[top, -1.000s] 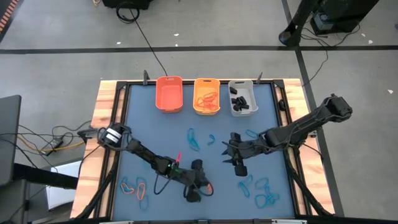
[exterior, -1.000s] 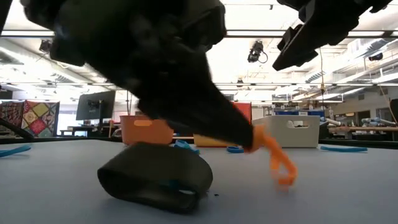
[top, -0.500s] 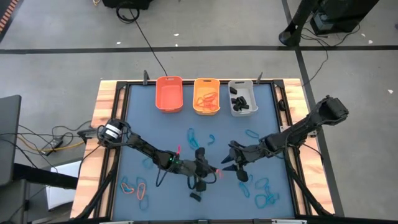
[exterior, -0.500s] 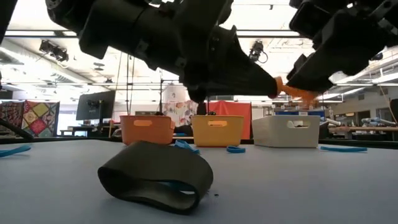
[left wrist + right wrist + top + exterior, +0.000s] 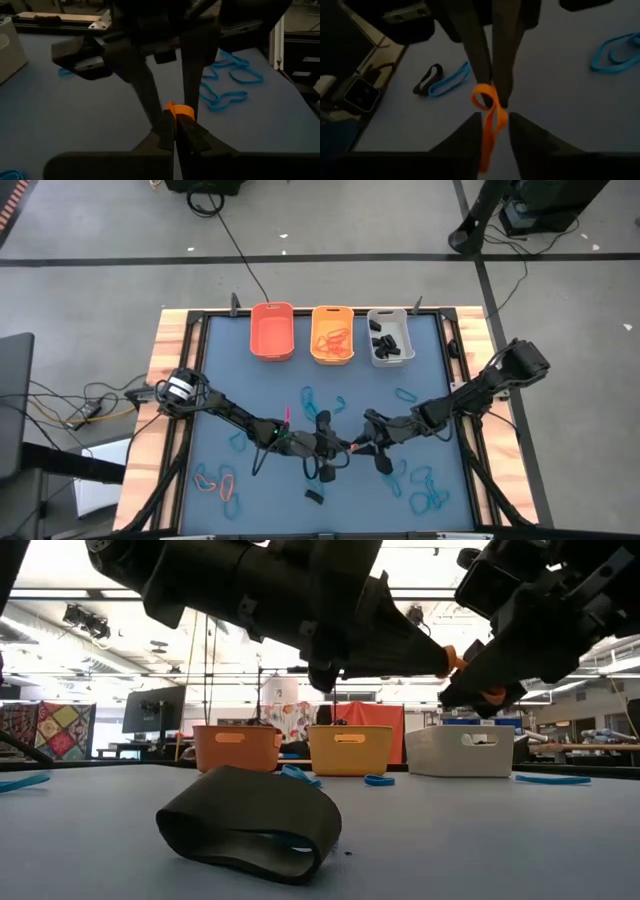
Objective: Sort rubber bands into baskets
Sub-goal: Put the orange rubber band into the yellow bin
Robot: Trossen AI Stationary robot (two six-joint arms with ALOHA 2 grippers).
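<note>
My left gripper (image 5: 345, 448) is shut on an orange rubber band (image 5: 490, 112), held above the middle of the blue mat. My right gripper (image 5: 364, 443) faces it from the table's right, open. Its two fingers (image 5: 470, 132) stand close on either side of the band. A black band (image 5: 250, 825) lies on the mat near the front edge, over a blue one. Three baskets line the far edge. The orange one (image 5: 272, 332) shows nothing inside, the yellow-orange one (image 5: 332, 334) has orange bands, and the grey-white one (image 5: 391, 337) has black ones. My left gripper pinches the band's one end (image 5: 176, 108) between its two fingertips, coming nearly level from the table's left. The band is clear of the mat and reaches as a twisted loop (image 5: 492, 127) in between the right fingers. My right gripper: I cannot tell whether its fingers touch the band.
Blue bands (image 5: 313, 402) lie scattered on the mat: behind the grippers, at the near right (image 5: 425, 485) and, with orange ones, at the near left (image 5: 215, 480). Wooden rails (image 5: 165, 350) frame the mat.
My left gripper has risen and gone toward the table's right with the orange band. The band hung down to the mat before and is now clear of it. My right gripper has come down toward the band, and its fingers have drawn closer together around it.
</note>
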